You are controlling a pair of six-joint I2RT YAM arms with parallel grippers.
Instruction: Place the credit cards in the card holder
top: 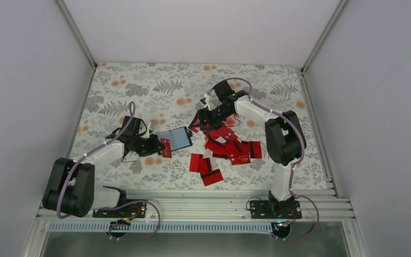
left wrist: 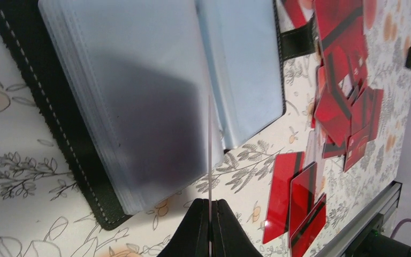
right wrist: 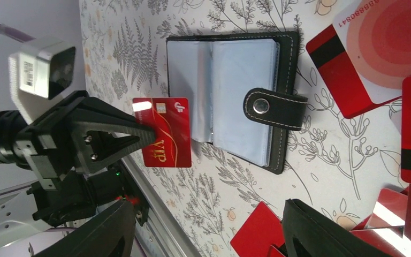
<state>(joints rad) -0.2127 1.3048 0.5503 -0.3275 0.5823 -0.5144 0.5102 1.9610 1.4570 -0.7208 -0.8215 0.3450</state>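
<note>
left gripper clenched on a red vip card, touching the open card holder mid-frame; right gripper spread wide at the scattered credit cards' upper-left edge.

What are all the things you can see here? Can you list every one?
card holder: one, black with pale clear pockets, lying open between the arms.
held card: one, red with gold VIP lettering, at the open holder's edge.
loose cards: a heap too overlapped to count, red, some with black stripes, right of the holder.
tablecloth: one, grey leaves and orange flowers, under everything.
left gripper: one, black, shut on the held card.
right gripper: one, black, open, over the heap's far end.
</note>
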